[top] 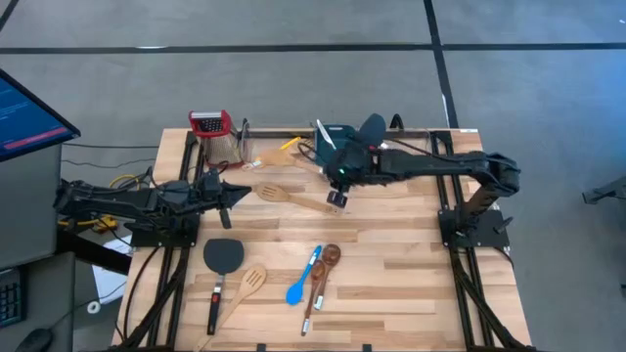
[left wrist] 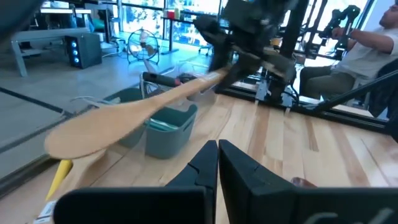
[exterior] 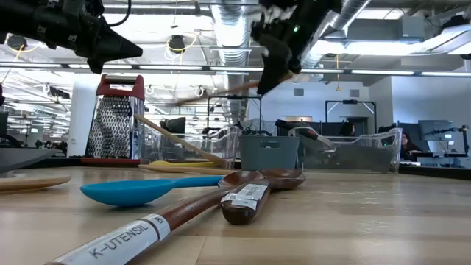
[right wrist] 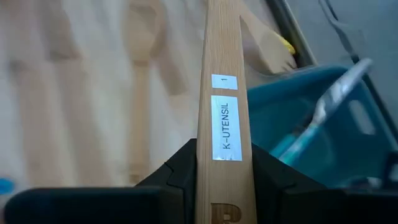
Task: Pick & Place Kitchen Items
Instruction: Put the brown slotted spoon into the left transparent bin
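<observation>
The worktop [top: 391, 284] is pale wood in butcher-block strips, smooth with a soft sheen. The spoon [right wrist: 222, 74] held in the right hand [right wrist: 224, 168] is pale, matt, fine-grained wood with a white paper label stuck on its handle. That hand's fingers [right wrist: 180, 171] look like matt black plastic, as do those of the left hand [left wrist: 217, 158]. The blue spoon [exterior: 140, 190] is smooth plastic with a dull gloss. The dark-brown spoon [exterior: 250, 195] is polished wood, glossy, with a paper label. The black spatula [top: 223, 256] has a matt blade. The grater [exterior: 114, 125] has rough perforated metal with a red plastic top. The teal tub [left wrist: 168, 130] is smooth, matt plastic. The bins [exterior: 353, 151] are clear, shiny plastic.
</observation>
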### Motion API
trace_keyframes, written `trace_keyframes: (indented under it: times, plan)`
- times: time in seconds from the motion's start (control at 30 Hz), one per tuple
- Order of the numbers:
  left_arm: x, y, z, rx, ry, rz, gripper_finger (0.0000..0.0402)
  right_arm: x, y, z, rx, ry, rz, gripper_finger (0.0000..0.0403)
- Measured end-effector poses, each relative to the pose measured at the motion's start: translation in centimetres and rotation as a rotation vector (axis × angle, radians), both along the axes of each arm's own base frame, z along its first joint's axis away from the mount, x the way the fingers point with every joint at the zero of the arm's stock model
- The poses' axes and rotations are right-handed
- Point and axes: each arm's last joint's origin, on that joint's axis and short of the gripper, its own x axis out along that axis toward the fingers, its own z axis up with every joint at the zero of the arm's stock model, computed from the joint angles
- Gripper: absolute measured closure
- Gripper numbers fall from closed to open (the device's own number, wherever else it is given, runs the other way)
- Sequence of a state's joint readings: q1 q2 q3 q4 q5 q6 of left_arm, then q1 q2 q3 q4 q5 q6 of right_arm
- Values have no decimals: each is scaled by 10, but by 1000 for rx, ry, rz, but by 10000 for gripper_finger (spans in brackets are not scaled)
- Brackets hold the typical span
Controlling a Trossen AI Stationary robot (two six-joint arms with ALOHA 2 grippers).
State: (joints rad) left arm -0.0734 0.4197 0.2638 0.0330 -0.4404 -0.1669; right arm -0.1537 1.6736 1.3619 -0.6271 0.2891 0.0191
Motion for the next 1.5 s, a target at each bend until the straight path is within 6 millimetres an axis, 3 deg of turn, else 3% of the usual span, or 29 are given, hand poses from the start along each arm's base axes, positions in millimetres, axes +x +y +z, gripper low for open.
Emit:
trace_keyframes:
  times: [0.33,0.73,1.0,1.3,1.5]
  plan:
    - [2,-1,-2,-4,14,-27,400,49,-65,14,-28,158,-35,315]
    - [2,-1,-2,-3,15,-27,400,82,-117,-9,27,235,-48,315]
    - [2,-1,-2,-4,14,-27,400,89,-134,-24,77,205,-32,315]
    - [2,-1,-2,-4,14,-27,400,89,-132,-27,133,198,-10,314]
    - [2,-1,-2,-4,15,-26,400,89,-132,-27,134,199,-11,268]
